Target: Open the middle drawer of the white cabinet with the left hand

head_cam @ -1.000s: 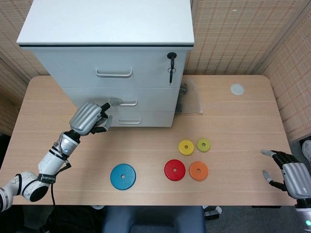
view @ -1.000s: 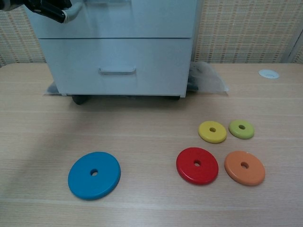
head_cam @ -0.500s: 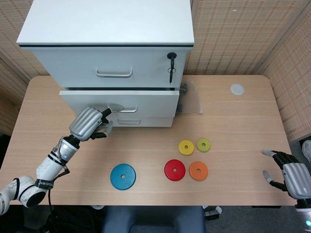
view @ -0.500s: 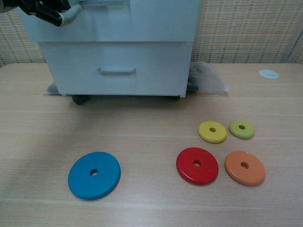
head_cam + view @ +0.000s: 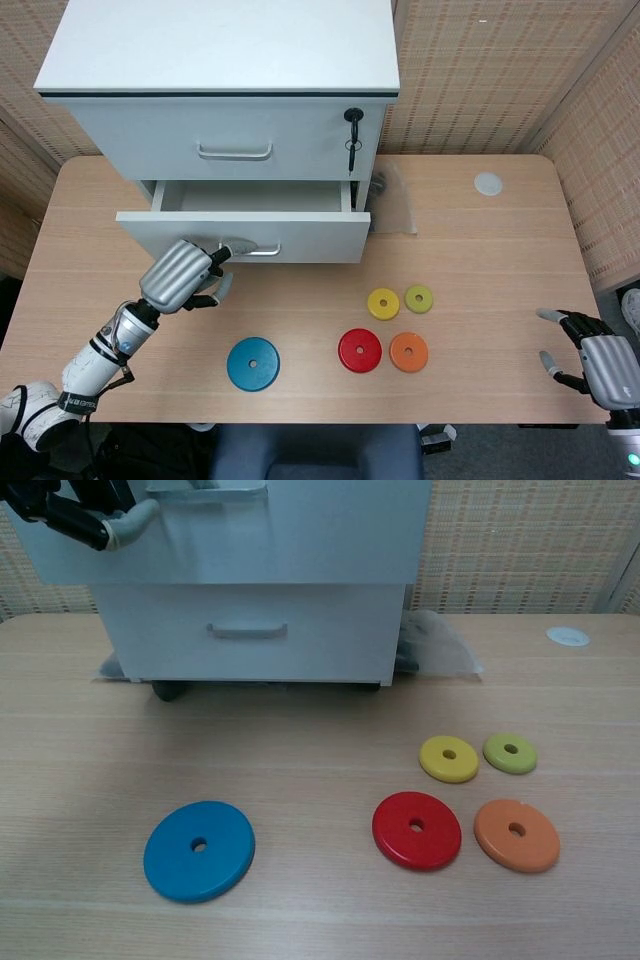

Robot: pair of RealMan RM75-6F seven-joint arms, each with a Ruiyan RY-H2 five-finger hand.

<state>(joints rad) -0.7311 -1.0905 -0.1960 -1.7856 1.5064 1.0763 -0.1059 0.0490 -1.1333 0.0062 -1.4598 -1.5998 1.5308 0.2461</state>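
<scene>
A: Item one, the white cabinet (image 5: 225, 60). How is its middle drawer (image 5: 245, 230) being listed?

B: It is being listed as partly drawn out of the white cabinet, its front standing forward of the top drawer's front, with the inside being shown bare in the head view. The bottom drawer (image 5: 248, 630) is being seen closed below it in the chest view.

A: And the left hand (image 5: 182, 272)?

B: It is being held at the front of the white cabinet, fingers curled and hooked onto the drawer handle (image 5: 245, 246) at its left end. The handle is being gripped from the front; how far the fingertips are wrapped behind the bar cannot be told.

A: The right hand (image 5: 600, 362)?

B: It is being kept well apart from the white cabinet, at the table's near right edge, fingers spread, nothing being held.

A: What is being advised for the pull?

B: By judgement, the pull is best being kept straight out from the white cabinet's front. Since the handle is being gripped off-centre, sideways force is likely being risked, and the drawer could be skewed on its runners.

A: Other entries?

B: Five discs in front of the white cabinet: blue disc (image 5: 253, 363), red disc (image 5: 360, 350), orange disc (image 5: 408, 351), yellow disc (image 5: 383, 302), green disc (image 5: 418, 298). The blue one is being judged nearest the arm's path.
</scene>
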